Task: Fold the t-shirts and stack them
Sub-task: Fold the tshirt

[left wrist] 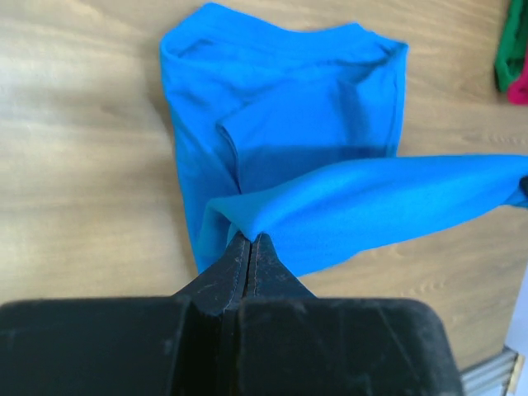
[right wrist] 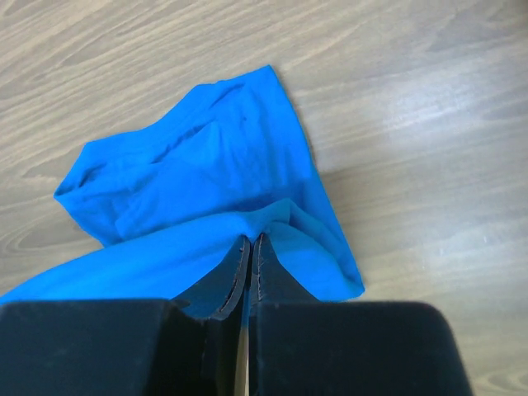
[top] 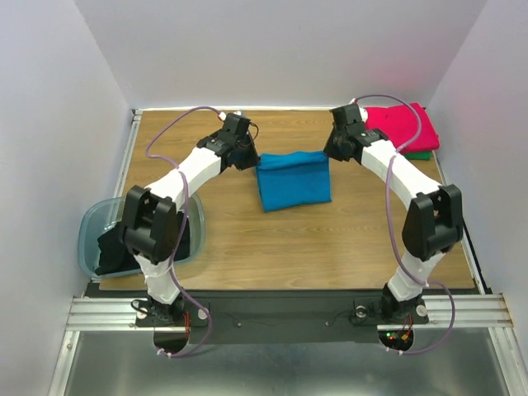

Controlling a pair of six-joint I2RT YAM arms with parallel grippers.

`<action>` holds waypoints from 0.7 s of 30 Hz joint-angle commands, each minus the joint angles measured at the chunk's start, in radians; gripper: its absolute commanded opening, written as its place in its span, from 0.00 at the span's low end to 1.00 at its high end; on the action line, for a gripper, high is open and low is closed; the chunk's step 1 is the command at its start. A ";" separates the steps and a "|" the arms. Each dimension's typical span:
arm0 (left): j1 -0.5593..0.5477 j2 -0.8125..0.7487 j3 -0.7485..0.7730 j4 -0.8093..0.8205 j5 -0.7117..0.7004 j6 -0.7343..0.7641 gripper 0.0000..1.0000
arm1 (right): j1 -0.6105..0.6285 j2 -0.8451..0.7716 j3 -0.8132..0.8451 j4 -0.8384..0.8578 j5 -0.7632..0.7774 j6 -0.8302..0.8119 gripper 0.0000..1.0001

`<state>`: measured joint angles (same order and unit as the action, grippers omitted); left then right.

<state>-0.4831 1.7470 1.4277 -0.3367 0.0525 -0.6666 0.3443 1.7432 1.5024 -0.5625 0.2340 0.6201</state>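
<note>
**Top view.** The bright blue t-shirt (top: 294,181) lies folded into a rough rectangle at the middle of the wooden table (top: 330,247), between the two arms. Each arm reaches inward to one far corner of the shirt, the left arm to the left corner and the right arm to the right corner. At the far right corner of the table, the red-pink t-shirt (top: 403,124) rests folded on the green t-shirt (top: 419,154). Only a narrow edge of the green one shows, along the near side. At the near left, the translucent bin (top: 89,224) overhangs the table edge and holds the black t-shirt (top: 111,252), which is partly hidden by the left arm.

**Left wrist view.** The left claw (left wrist: 249,241) is closed, its fingers pressed together on a pinch of blue cloth. From this pinch a band of the shirt runs off to the right, raised above the rest of the garment, which lies flat on the table beyond. The green and red-pink shirts show at the upper right edge of this view.

**Right wrist view.** The right claw (right wrist: 250,241) is likewise closed, and it grips the blue shirt at its edge. A band of cloth leads away to the lower left, and the remainder of the shirt lies loosely creased on the table beyond the fingertips.
</note>
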 commanded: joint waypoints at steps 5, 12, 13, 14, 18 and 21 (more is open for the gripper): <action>0.066 0.158 0.144 -0.018 0.017 0.064 0.00 | -0.045 0.188 0.171 0.058 0.005 -0.060 0.01; 0.117 0.307 0.327 -0.067 0.015 0.087 0.62 | -0.067 0.346 0.304 0.056 -0.025 -0.056 0.51; 0.117 0.313 0.338 -0.074 0.017 0.091 0.64 | -0.068 0.349 0.309 0.055 -0.031 -0.057 0.59; 0.117 0.310 0.342 -0.076 0.020 0.097 0.67 | -0.068 0.348 0.311 0.055 -0.039 -0.062 0.65; 0.115 0.241 0.260 -0.059 0.000 0.116 0.98 | -0.068 0.290 0.257 0.056 -0.041 -0.072 1.00; 0.115 0.157 0.139 -0.023 0.007 0.111 0.98 | -0.068 0.227 0.144 0.059 -0.114 -0.104 1.00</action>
<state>-0.3584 2.0514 1.6657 -0.3763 0.0647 -0.5789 0.2710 2.0819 1.7229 -0.5266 0.1860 0.5591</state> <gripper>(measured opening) 0.983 0.994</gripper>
